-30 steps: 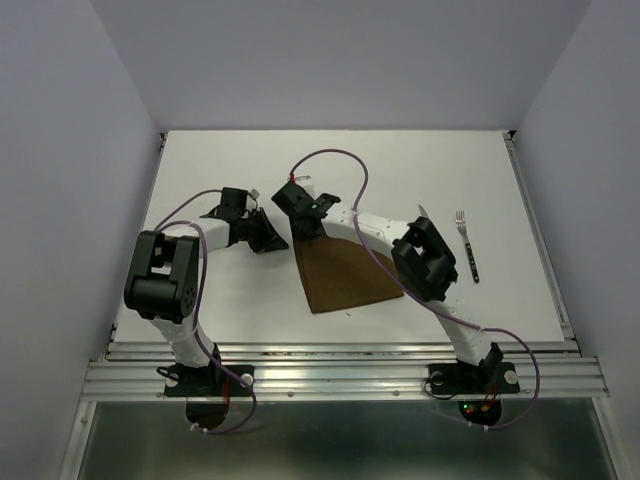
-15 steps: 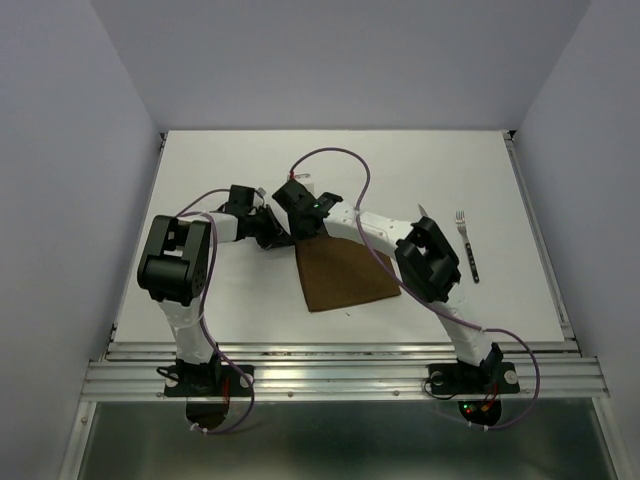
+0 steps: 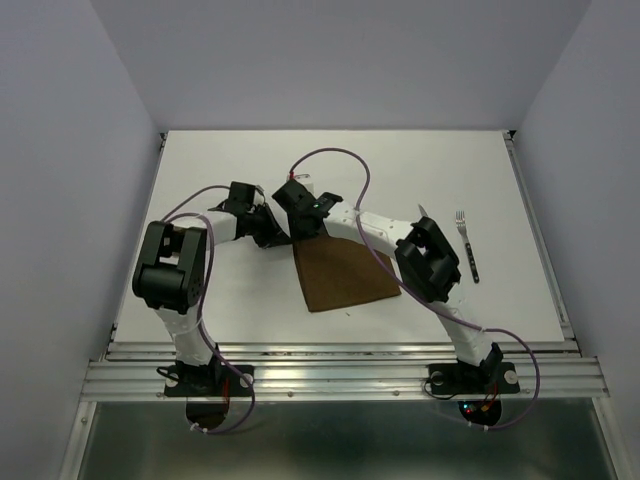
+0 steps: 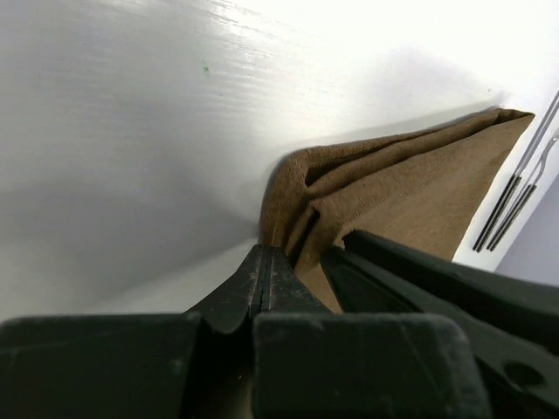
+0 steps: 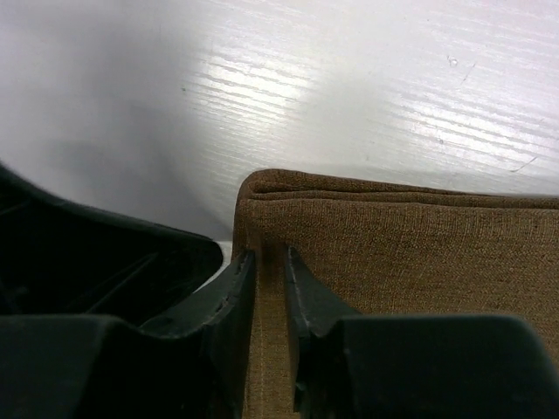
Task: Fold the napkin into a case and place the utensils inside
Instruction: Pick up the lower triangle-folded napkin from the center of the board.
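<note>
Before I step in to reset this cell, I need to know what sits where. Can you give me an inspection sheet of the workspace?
surface: white table, glossy.
job's things: brown napkin folded flat mid-table; fork lying to its right; knife mostly hidden under the right arm.
clutter: nothing seen.
grippers: left gripper shut, tips at the napkin's far-left corner, and whether it pinches cloth is unclear; right gripper has jaws slightly apart over the edge at that corner.
cables: purple cables loop along both arms.
surroundings: pale walls on three sides; metal rail at the near edge.
</note>
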### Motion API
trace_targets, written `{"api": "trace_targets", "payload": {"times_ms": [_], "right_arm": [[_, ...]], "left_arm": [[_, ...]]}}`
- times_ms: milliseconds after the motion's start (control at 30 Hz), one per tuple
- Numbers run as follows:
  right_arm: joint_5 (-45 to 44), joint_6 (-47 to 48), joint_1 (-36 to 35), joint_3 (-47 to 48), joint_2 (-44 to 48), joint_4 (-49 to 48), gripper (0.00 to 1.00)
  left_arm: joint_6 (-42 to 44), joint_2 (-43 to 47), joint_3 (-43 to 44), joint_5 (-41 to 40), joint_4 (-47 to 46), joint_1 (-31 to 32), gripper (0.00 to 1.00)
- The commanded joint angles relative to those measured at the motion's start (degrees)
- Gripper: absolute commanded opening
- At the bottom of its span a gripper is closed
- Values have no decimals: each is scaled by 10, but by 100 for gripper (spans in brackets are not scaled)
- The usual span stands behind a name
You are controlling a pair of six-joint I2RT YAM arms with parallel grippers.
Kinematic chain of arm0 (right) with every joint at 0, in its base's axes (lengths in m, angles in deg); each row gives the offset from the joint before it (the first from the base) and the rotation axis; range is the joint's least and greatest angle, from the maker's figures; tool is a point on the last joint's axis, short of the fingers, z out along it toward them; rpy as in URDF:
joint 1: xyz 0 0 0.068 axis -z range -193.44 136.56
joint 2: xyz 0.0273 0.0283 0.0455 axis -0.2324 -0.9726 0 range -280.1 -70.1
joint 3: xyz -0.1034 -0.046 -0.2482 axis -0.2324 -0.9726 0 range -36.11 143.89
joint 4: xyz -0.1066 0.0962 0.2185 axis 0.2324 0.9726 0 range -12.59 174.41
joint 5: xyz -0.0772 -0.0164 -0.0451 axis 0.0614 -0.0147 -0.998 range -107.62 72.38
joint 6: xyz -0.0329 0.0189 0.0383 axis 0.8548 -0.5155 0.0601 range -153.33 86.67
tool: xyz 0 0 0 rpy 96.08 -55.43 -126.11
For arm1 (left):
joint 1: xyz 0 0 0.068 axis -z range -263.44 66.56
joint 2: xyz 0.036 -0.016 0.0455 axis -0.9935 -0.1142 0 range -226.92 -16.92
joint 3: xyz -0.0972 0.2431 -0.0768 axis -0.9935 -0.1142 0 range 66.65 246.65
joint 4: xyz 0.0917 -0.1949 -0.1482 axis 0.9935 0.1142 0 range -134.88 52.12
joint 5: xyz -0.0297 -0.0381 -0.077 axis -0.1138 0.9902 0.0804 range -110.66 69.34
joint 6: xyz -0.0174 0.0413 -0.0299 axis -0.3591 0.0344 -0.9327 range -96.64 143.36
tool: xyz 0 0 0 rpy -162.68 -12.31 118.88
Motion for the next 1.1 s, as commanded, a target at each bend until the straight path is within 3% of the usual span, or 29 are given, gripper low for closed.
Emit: {"api": "trace_targets", "payload": {"times_ms": [0,200,267,733,900,1033,1067], "right_arm": [[-8,0,-3,-13,52,-23,28],[-2,9,-8,-40,73,-27,46],[-16,17,-16,-21,61,-15,61],[-79,43,-28,51,-44,9,68],[-88,44,-28,51,-74,1,58],[-77,39,-28,14,-63,-28,25],[-71,38,-28,8,-54,-36,12]], "left_arm": [[26,80,7,-52,53,-11,0],[36,140,-4,-74,76,-34,0],[41,150,-6,-74,85,-46,0],[53,190,-43,-65,94,-98,0],[52,187,-58,-59,85,-99,0],[52,190,-68,-59,82,-100,0],[53,192,-71,-59,81,-100,0]]}}
